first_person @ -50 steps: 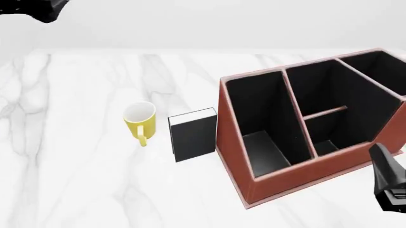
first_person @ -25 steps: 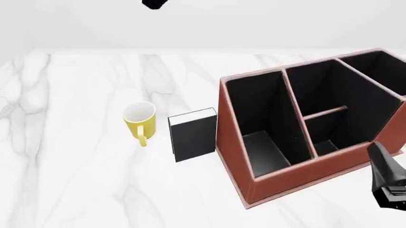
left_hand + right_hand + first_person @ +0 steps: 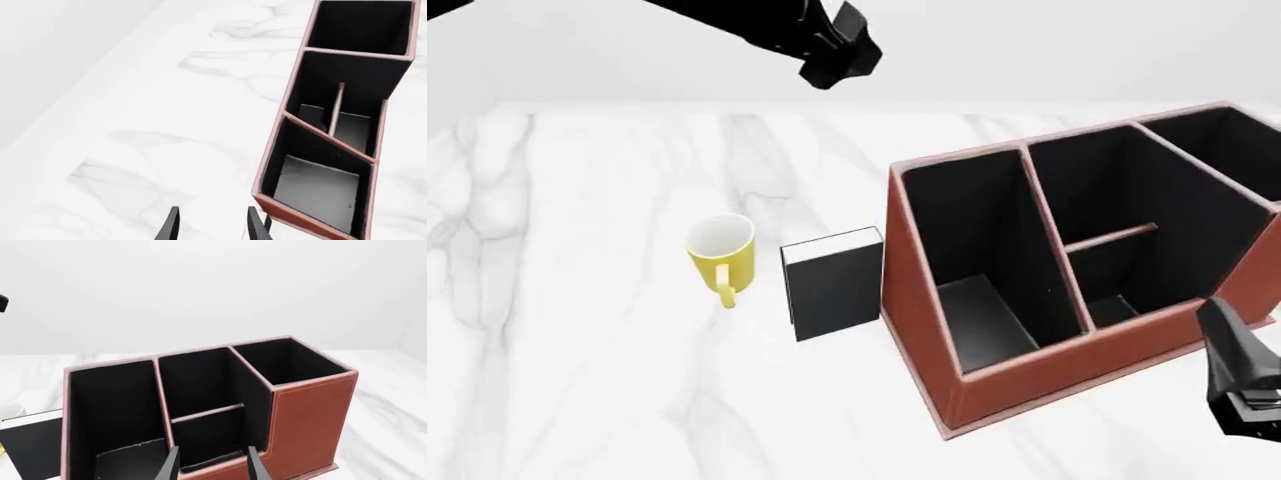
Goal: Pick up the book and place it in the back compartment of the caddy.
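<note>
1. Since the earlier frames your left arm has swung in from the upper left of the front view; its gripper (image 3: 834,55) now hangs high over the far middle of the table, well above the book. Your right gripper (image 3: 1241,385) has barely shifted, and the mug, book and caddy lie as they did.
2. Nearest you, that right gripper sits low at the table's near right corner, just in front of the caddy's near right end. In its wrist view the two fingers (image 3: 171,466) stand apart with nothing between them, so it is released.
3. The caddy (image 3: 928,330) takes up the right half of the table, lying at a slant. Its near left cell is long and narrow, the middle cell is split by a thin divider, and the back cell reaches toward the far right corner. Every cell shows only black lining.
4. The book (image 3: 835,283) stands upright just beside the caddy's left wall, white page edges on top. You cannot tell whether the two touch.
5. The yellow mug (image 3: 722,255) stands just left of the book, apart from it, with its handle toward the near edge.
6. Farthest, your left gripper's fingers (image 3: 171,226) also stand apart and empty, seen over bare marble by the caddy (image 3: 267,175).
</note>
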`<move>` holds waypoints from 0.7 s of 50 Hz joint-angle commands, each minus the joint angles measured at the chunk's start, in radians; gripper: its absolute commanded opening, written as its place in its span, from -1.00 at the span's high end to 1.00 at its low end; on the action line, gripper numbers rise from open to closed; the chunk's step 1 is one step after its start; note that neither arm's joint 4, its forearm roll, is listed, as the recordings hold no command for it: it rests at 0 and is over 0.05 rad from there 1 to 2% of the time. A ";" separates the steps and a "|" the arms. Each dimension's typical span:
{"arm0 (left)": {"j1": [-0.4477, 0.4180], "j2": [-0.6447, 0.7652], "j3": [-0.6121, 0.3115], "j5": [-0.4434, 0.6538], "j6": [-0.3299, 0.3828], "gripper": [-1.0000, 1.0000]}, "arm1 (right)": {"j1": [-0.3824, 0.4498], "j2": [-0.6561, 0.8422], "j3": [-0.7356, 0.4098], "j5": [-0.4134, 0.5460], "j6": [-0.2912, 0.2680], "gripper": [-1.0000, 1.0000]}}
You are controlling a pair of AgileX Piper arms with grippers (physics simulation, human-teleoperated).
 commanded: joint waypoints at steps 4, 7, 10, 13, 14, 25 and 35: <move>0.019 0.049 -0.114 0.146 0.024 -1.00 | 0.002 -0.008 0.001 0.008 -0.003 -1.00; 0.026 0.058 -0.162 0.185 0.030 -1.00 | 0.002 -0.006 0.001 0.007 -0.004 -1.00; 0.000 0.052 -0.173 0.228 0.023 -1.00 | 0.003 -0.012 0.000 0.013 -0.006 -1.00; -0.005 0.057 -0.202 0.261 0.020 -1.00 | 0.002 -0.009 0.000 0.011 -0.006 -1.00; -0.008 0.056 -0.203 0.272 0.021 -1.00 | 0.002 -0.009 0.000 0.011 -0.006 -1.00; -0.048 0.027 -0.177 0.334 -0.014 -1.00 | 0.005 -0.013 0.000 0.015 -0.006 -1.00; -0.074 -0.004 -0.057 0.287 -0.028 -1.00 | 0.005 -0.026 0.008 0.020 -0.007 -1.00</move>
